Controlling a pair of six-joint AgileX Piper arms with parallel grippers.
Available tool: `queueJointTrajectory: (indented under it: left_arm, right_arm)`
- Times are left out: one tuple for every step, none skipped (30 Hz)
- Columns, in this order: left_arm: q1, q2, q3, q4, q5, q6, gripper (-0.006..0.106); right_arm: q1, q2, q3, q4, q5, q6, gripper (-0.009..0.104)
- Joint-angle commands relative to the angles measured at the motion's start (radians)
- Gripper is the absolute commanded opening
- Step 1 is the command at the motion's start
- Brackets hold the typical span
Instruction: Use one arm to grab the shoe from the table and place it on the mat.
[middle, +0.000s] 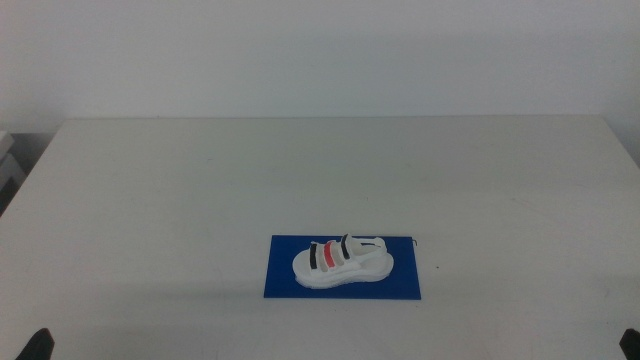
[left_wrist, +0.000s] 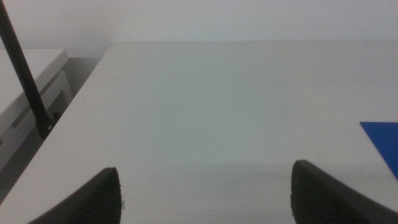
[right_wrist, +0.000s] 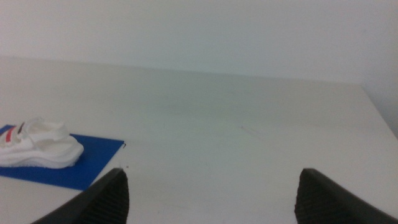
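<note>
The white shoe (middle: 342, 262) with black and red straps lies on the dark-blue mat (middle: 342, 285) at the front middle of the off-white table (middle: 200, 190). It also shows in the right wrist view (right_wrist: 38, 145), resting on the mat (right_wrist: 93, 158). Both arms wait at the front edge, far from the shoe. My left gripper (middle: 38, 345) shows only at the bottom left corner and is open and empty (left_wrist: 205, 193). My right gripper (middle: 630, 340) shows at the bottom right corner and is open and empty (right_wrist: 211, 196). A corner of the mat (left_wrist: 384, 143) shows in the left wrist view.
A black cable (left_wrist: 25, 68) and a white piece of furniture (left_wrist: 28, 87) stand beyond the table's left edge. A white wall (middle: 320, 50) rises behind the table.
</note>
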Motion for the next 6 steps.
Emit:
queueJointTrajectory:
  left_arm:
    - [-0.004, -0.014, 0.008, -0.008, -0.081, -0.006, 0.094]
    - [-0.004, -0.014, 0.008, -0.008, -0.081, -0.006, 0.094]
    - [-0.004, -0.014, 0.008, -0.008, -0.081, -0.006, 0.094]
    - [-0.004, -0.014, 0.008, -0.008, -0.081, -0.006, 0.094]
    - [-0.004, -0.014, 0.008, -0.008, -0.081, -0.006, 0.094]
    - [-0.004, -0.014, 0.008, -0.008, -0.081, -0.006, 0.094]
  right_arm:
    - [-0.007, -0.026, 0.007, -0.014, -0.054, -0.005, 0.092]
    - [-0.007, -0.026, 0.007, -0.015, -0.055, -0.005, 0.092]
    - [-0.007, -0.026, 0.007, -0.015, -0.055, -0.006, 0.092]
    - [-0.007, -0.026, 0.007, -0.015, -0.055, -0.006, 0.092]
    - [-0.007, -0.026, 0.007, -0.015, -0.055, -0.006, 0.092]
    - [-0.007, -0.026, 0.007, -0.014, -0.055, -0.006, 0.092]
